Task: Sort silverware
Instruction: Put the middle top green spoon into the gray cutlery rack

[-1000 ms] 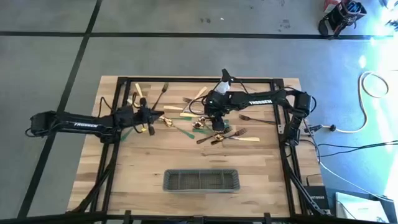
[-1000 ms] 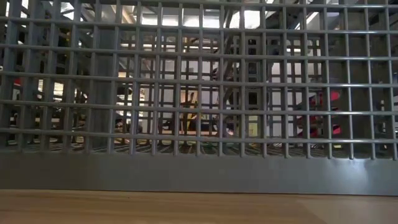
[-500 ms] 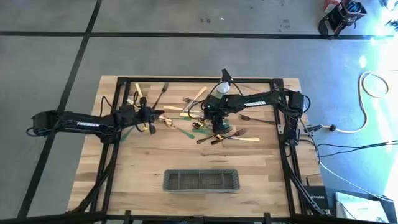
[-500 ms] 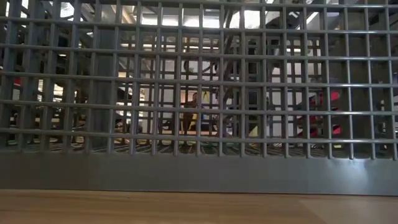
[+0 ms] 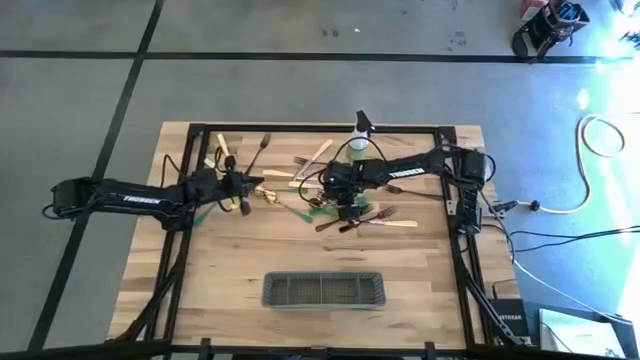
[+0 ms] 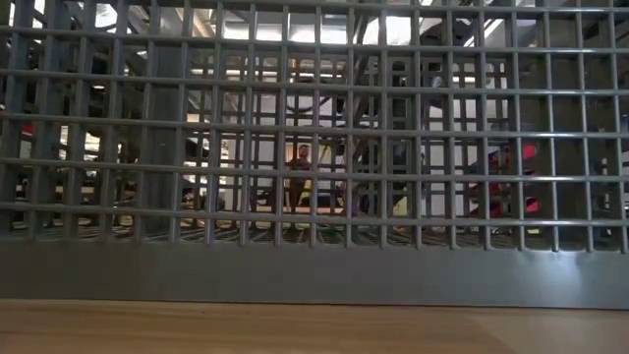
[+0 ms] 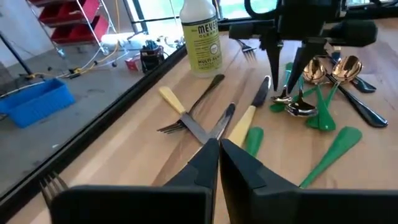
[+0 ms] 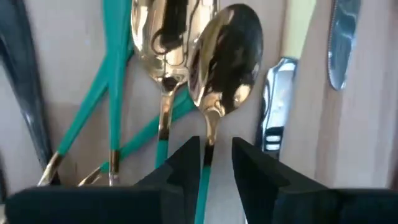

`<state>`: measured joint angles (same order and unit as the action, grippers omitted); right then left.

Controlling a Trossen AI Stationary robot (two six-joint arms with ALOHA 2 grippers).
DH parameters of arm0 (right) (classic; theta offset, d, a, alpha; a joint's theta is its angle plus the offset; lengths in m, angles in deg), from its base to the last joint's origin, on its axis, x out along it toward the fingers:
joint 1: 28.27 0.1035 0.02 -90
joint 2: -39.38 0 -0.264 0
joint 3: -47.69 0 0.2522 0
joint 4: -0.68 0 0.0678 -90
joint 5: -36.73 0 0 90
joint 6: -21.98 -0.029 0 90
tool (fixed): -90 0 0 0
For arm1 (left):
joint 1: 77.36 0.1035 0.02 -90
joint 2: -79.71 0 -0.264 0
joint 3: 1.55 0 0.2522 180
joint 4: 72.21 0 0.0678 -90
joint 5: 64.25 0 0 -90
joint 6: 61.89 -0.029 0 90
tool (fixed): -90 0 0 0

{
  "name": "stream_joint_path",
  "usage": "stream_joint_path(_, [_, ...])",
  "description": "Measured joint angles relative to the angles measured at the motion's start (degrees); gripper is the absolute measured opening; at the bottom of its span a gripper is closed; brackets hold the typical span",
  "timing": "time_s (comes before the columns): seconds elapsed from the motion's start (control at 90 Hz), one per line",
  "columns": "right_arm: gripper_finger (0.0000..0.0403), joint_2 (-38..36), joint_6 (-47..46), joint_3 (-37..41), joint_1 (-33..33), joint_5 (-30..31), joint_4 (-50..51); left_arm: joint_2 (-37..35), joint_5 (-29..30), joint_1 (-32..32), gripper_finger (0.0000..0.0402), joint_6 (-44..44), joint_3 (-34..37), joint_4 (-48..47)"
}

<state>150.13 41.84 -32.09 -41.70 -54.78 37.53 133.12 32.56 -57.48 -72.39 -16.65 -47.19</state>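
Observation:
The silverware lies scattered across the far half of the table, with a pile of gold spoons with green handles (image 5: 320,197) in the middle. My right gripper (image 8: 216,146) points down over this pile, open. Its fingers stand on either side of one gold spoon (image 8: 227,56), where the bowl meets the green handle. The left wrist view shows that gripper (image 7: 287,59) from the side. My left gripper (image 7: 219,144) hovers shut and holding nothing, left of the pile, before cream-handled knives and forks (image 7: 205,121). My right gripper comes from above, pointing down, its fingers (image 8: 186,163) across the spoon's neck (image 8: 210,140). The spoon lies flat on the table among the others. I cannot tell whether a finger touches it.
The grey wire-mesh caddy (image 5: 323,290) stands near the table's front edge and fills the low view (image 6: 314,147). A small spray bottle (image 7: 202,37) stands at the far edge behind the pile. Forks (image 5: 385,218) lie right of the pile, and more pieces (image 5: 225,150) lie at the far left.
My right gripper has shifted a little toward the table's front edge over the spoon pile, uncovering the spray bottle behind it.

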Motion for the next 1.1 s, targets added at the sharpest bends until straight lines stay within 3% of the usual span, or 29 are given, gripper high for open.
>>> stream_joint_path(0.267, [0.0072,1.1,-0.5,-0.2,-0.1,-0.6,0.5,0.0,-0.2,0.0,0.0000,1.3,0.0,-0.3])
stream_joint_path(0.489, [0.0009,1.3,-1.4,-1.9,0.0,-1.4,3.8,0.0,-0.5,-0.9,0.0000,2.3,0.0,-0.2])
stream_joint_path(0.744, [0.0002,1.0,-2.0,-6.3,0.0,-2.4,10.4,0.0,-0.5,-2.4,0.0000,2.6,0.0,1.2])
stream_joint_path(1.1, [0.0000,-9.3,-6.3,-9.0,-0.1,-7.9,11.7,0.0,-0.3,-2.4,0.0000,2.6,0.0,1.7])
